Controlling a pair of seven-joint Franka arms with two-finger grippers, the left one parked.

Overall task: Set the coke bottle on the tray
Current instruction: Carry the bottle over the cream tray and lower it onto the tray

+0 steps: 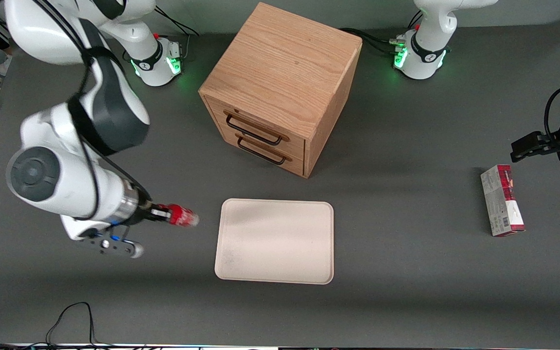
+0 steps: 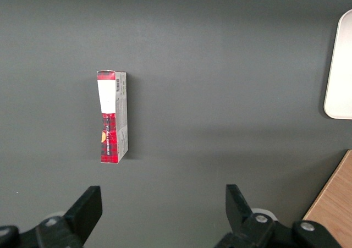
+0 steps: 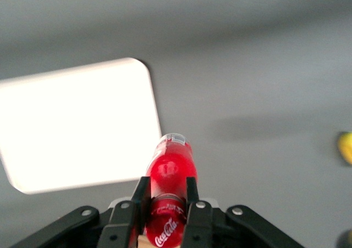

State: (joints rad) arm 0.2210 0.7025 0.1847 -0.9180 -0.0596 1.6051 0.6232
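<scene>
The tray lies flat on the dark surface, nearest the front camera, cream with rounded corners and a low rim. Just beside its edge toward the working arm's end, with a narrow strip of bare surface between them, the end effector pinches the coke bottle, its fingers pressed on either side of the red label. The bottle hangs roughly upright, its long axis pointing down at the surface. A wooden drawer cabinet stands farther from the camera than the tray. A carton box lies well apart, toward the parked arm's end.
</scene>
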